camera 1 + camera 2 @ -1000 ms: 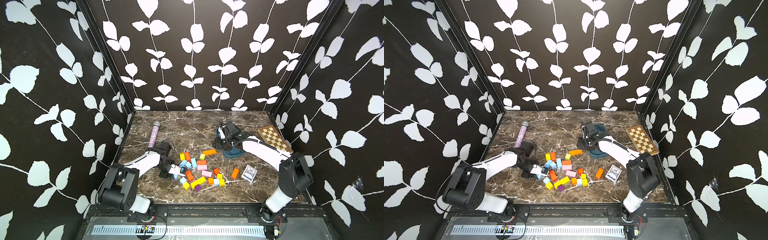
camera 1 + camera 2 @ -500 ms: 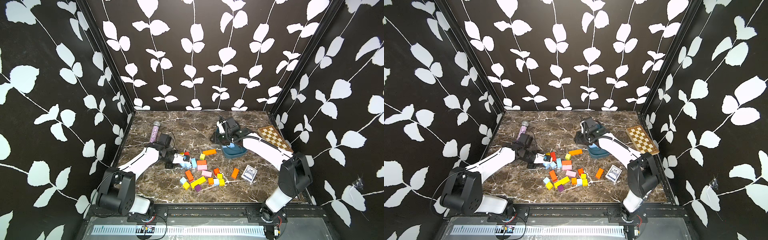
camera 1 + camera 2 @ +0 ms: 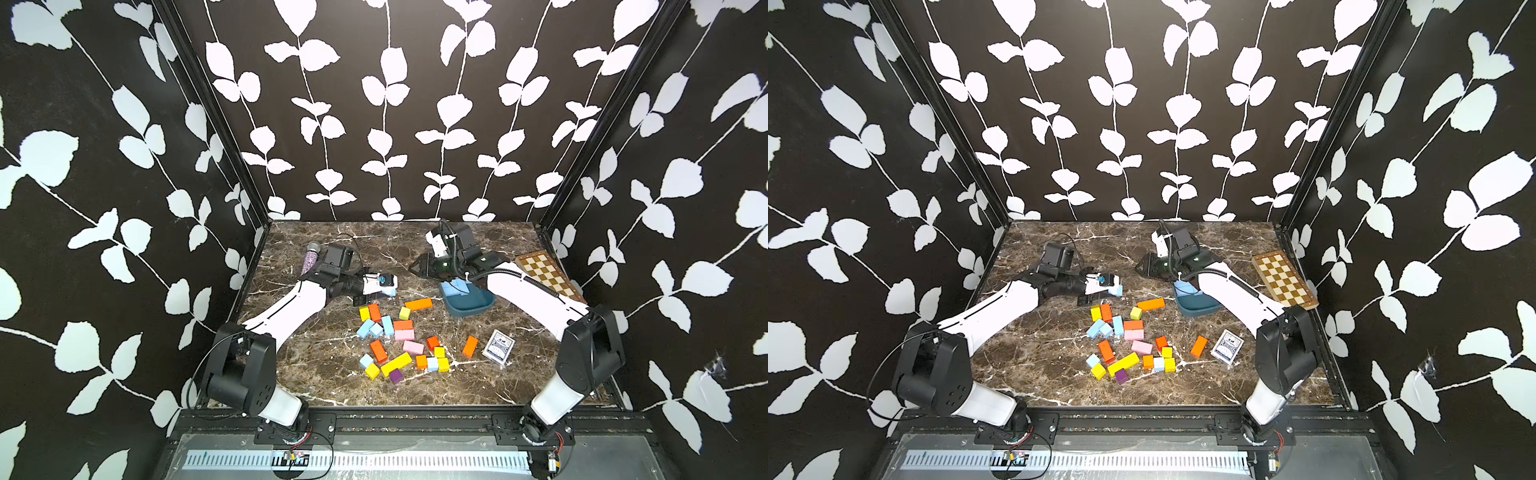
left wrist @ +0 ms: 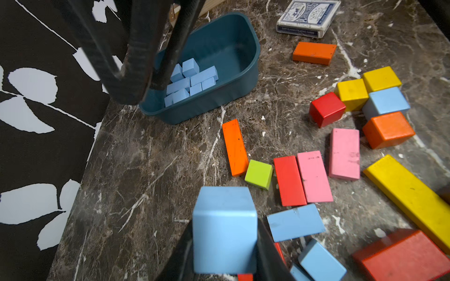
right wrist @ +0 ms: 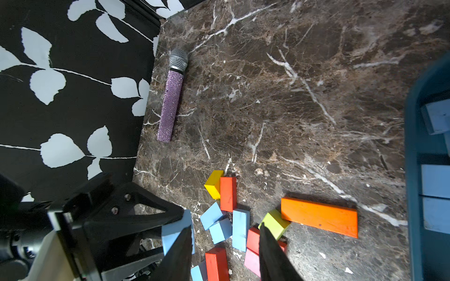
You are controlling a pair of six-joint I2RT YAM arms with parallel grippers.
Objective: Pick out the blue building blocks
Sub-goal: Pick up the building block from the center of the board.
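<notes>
The left pincer (image 3: 384, 289) is clamping a blue cube (image 4: 225, 228) and holding it clear of the desk (image 3: 324, 374), just at the far edge of the scattered pile. The right pincer (image 5: 225, 243) is hovering near the teal tray (image 4: 253, 48) with its jaws apart and nothing between them. Several blue blocks (image 4: 190, 80) are already lying together in the tray, while a few more (image 3: 374, 329) are sitting among the orange, yellow and pink pieces (image 3: 409, 334) in the middle of the desk.

To my eye, the job is in its carry-and-drop step: one block is lifted and not yet delivered. The next move calls for taking the cube across the open stretch of desk to the tray, clearing its near wall, and avoiding the right arm waiting there before letting go.
</notes>
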